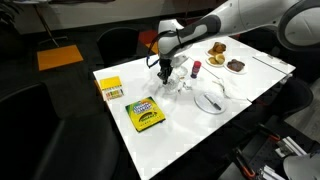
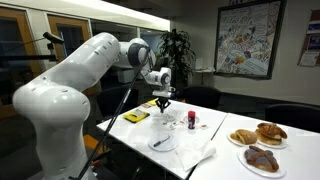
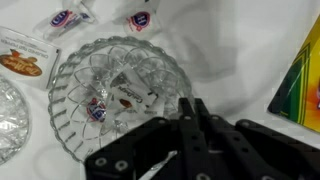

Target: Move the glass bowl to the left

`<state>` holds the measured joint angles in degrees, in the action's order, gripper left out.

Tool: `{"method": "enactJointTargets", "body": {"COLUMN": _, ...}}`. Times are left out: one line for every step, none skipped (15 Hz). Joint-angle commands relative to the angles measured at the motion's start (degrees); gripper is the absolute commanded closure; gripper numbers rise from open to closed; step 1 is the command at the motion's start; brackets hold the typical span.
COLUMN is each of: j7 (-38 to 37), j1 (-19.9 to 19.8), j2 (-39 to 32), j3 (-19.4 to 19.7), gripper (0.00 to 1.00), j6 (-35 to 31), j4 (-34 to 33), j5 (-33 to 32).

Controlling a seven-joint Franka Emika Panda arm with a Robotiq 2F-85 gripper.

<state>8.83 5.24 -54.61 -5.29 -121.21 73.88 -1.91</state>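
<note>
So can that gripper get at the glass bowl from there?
Probably yes. In the wrist view the gripper sits right at the rim of the glass bowl, nothing lies between them, and the sweets lie nearer its middle.

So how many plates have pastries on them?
3. In an exterior view, two round white plates each hold a golden pastry. A third round white plate with a dark brown pastry sits just in front of them. None seems hidden.

The glass bowl (image 3: 72, 118) stands on the white tabletop (image 3: 240, 45) and holds wrapped sweets (image 3: 125, 92). The gripper (image 3: 190, 106) has its fingertips close together at the bowl's rim; whether they pinch it is unclear. A crayon box (image 3: 300, 85) lies nearby.
</note>
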Motion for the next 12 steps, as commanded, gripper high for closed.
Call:
{"method": "enactJointTargets", "body": {"j7": 2.2, "j1": 2.7, "j2": -4.8, "j3": 0.3, "gripper": 0.98, "j6": 2.7, "j4": -6.2, "j5": -3.2}}
{"method": "enactJointTargets", "body": {"j7": 2.6, "j1": 3.3, "j2": -5.6, "j3": 0.2, "gripper": 0.98, "j6": 2.8, "j4": -7.4, "j5": -4.2}}
{"method": "enactJointTargets", "body": {"j7": 3.0, "j1": 3.8, "j2": -6.3, "j3": 0.2, "gripper": 0.98, "j6": 2.9, "j4": -8.3, "j5": -5.0}}
{"method": "enactJointTargets", "body": {"j7": 3.6, "j1": 4.5, "j2": -7.0, "j3": 0.1, "gripper": 0.98, "j6": 3.2, "j4": -9.5, "j5": -5.9}}
{"method": "enactJointTargets", "body": {"j7": 4.2, "j1": 4.9, "j2": -7.5, "j3": 0.0, "gripper": 0.98, "j6": 3.6, "j4": -10.5, "j5": -6.5}}
{"method": "enactJointTargets", "body": {"j7": 4.6, "j1": 5.4, "j2": -8.0, "j3": 0.0, "gripper": 0.98, "j6": 4.1, "j4": -11.5, "j5": -7.0}}
{"method": "enactJointTargets", "body": {"j7": 5.0, "j1": 5.9, "j2": -8.5, "j3": 0.2, "gripper": 0.98, "j6": 4.3, "j4": -12.3, "j5": -7.6}}
{"method": "enactJointTargets", "body": {"j7": 5.5, "j1": 6.1, "j2": -8.9, "j3": 0.2, "gripper": 0.98, "j6": 4.4, "j4": -13.0, "j5": -7.9}}
{"method": "enactJointTargets", "body": {"j7": 5.9, "j1": 6.4, "j2": -9.4, "j3": 0.2, "gripper": 0.98, "j6": 4.7, "j4": -13.9, "j5": -8.2}}
{"method": "enactJointTargets", "body": {"j7": 6.6, "j1": 6.3, "j2": -9.7, "j3": -0.1, "gripper": 0.98, "j6": 5.1, "j4": -14.5, "j5": -8.0}}
{"method": "enactJointTargets", "body": {"j7": 6.9, "j1": 6.3, "j2": -9.9, "j3": -0.5, "gripper": 0.98, "j6": 6.3, "j4": -15.0, "j5": -7.5}}
{"method": "enactJointTargets", "body": {"j7": 7.8, "j1": 5.8, "j2": -9.5, "j3": -1.7, "gripper": 0.98, "j6": 8.6, "j4": -14.9, "j5": -6.1}}
